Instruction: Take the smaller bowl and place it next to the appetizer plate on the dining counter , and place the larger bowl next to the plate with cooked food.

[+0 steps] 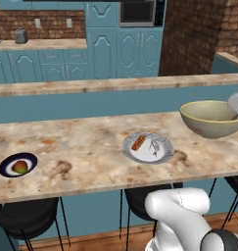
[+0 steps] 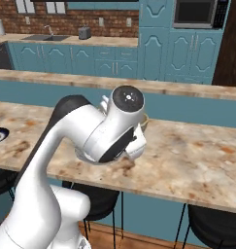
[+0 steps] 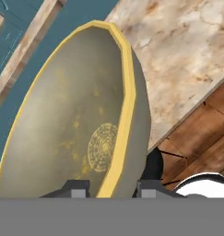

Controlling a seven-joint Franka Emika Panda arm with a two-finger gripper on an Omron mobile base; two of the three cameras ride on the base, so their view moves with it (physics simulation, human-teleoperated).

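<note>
I have the wide, deep tan-olive bowl with its yellow rim (image 1: 211, 118) pinched in my end effector (image 3: 112, 190), one finger tip inside the rim and the other outside it, as the hand view shows plainly. In the left base view the bowl hangs at the right end of the long beige-orange marbled stone desk (image 1: 81, 152), seemingly lifted a little clear of the top, though I cannot be sure it is not touching. So I judge the step in hand to be the second half of the task: carrying the larger bowl toward the small pale whitish plate bearing a brownish elongated food piece (image 1: 148, 147) and a grey fish-shaped one, which lies near the middle of the desk, to the left of the bowl and apart from it. The next move calls for bringing the bowl left and down so that it settles on bare stone just beside that plate without riding onto its edge, then spreading the fingers to release the rim (a tilted bowl could rock once let go). Far left sits the small dark plate with a white inner ring and a red-orange-green morsel (image 1: 18, 165). Counted: one bowl, two plates, one food piece on the dark plate and two on the whitish one.
</note>
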